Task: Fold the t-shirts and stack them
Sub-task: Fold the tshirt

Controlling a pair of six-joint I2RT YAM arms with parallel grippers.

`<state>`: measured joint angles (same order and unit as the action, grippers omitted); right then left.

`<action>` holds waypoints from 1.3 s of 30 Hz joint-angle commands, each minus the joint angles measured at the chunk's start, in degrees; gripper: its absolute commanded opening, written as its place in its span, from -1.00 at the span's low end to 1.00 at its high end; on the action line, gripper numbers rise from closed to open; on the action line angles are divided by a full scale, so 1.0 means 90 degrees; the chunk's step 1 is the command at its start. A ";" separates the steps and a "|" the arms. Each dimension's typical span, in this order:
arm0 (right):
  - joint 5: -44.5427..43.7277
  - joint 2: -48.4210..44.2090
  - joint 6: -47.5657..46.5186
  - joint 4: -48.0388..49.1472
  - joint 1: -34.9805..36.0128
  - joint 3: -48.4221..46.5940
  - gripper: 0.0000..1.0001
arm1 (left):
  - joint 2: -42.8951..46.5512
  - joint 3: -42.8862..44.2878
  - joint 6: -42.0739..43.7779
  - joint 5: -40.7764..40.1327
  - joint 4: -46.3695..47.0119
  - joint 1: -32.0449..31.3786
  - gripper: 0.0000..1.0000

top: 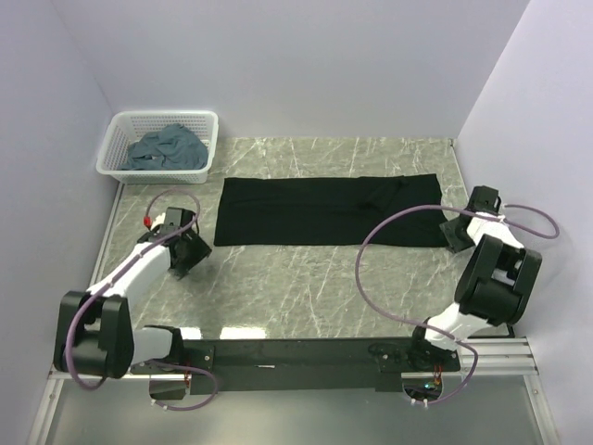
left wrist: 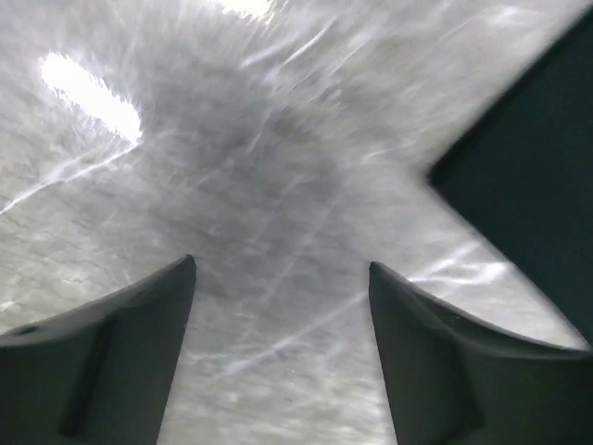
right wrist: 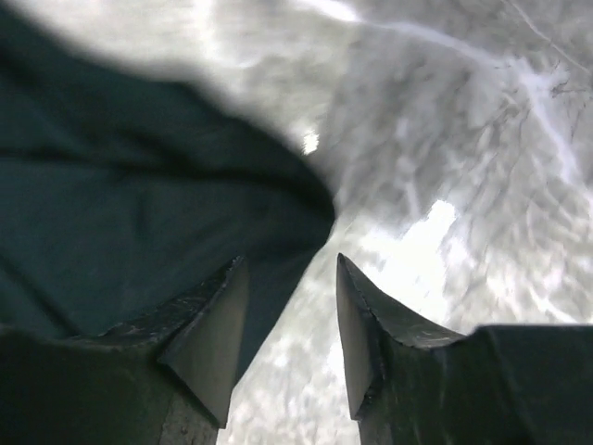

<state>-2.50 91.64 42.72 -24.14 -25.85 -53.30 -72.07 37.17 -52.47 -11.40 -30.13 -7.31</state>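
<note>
A black t-shirt [top: 329, 211] lies folded into a long flat strip across the middle of the marble table. Its near-left corner shows in the left wrist view [left wrist: 528, 185], and its right end in the right wrist view [right wrist: 139, 195]. My left gripper [top: 190, 248] is open and empty, low over bare table just left of the shirt's near-left corner. My right gripper [top: 456, 230] is open and empty at the shirt's right end; its left finger [right wrist: 208, 324] overlaps the cloth edge. Slate blue-grey t-shirts [top: 167, 148] lie crumpled in the basket.
A white lattice basket [top: 206, 139] stands at the table's back left corner. Pale walls close in the table on the left, back and right. The marble top [top: 306, 287] lies bare between the shirt and the arms' black base rail [top: 296, 352].
</note>
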 commanded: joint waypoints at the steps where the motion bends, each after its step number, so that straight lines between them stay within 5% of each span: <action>1: -0.0669 -0.0738 -0.0127 -0.0179 0.0312 -0.0396 0.01 | 0.0516 0.0684 0.0466 -0.0354 -0.0333 0.0012 0.68; 4: -0.0417 -0.0972 -0.0351 0.0092 0.0761 -0.0572 0.09 | 0.0790 0.1055 0.0944 -0.0627 -0.0324 0.0012 0.99; 11: 0.1712 -0.0399 -0.0324 0.1294 0.1640 -0.0670 0.08 | 0.0880 0.1417 0.2196 -0.0892 0.0485 0.0002 0.99; 26: 0.2006 0.1439 0.0926 0.2623 0.2159 -0.0963 0.04 | 0.0440 0.1163 0.2509 -0.0667 0.1033 0.0011 0.99; 39: 0.1919 0.1674 0.1093 0.2566 0.2403 -0.1109 -0.10 | 0.0332 0.1193 0.2470 -0.0560 0.1043 0.0012 0.98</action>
<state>15.51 106.06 51.66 -2.42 -4.93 -60.27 -69.17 47.57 -30.83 -17.17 -22.28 -7.31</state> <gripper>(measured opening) 0.461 0.993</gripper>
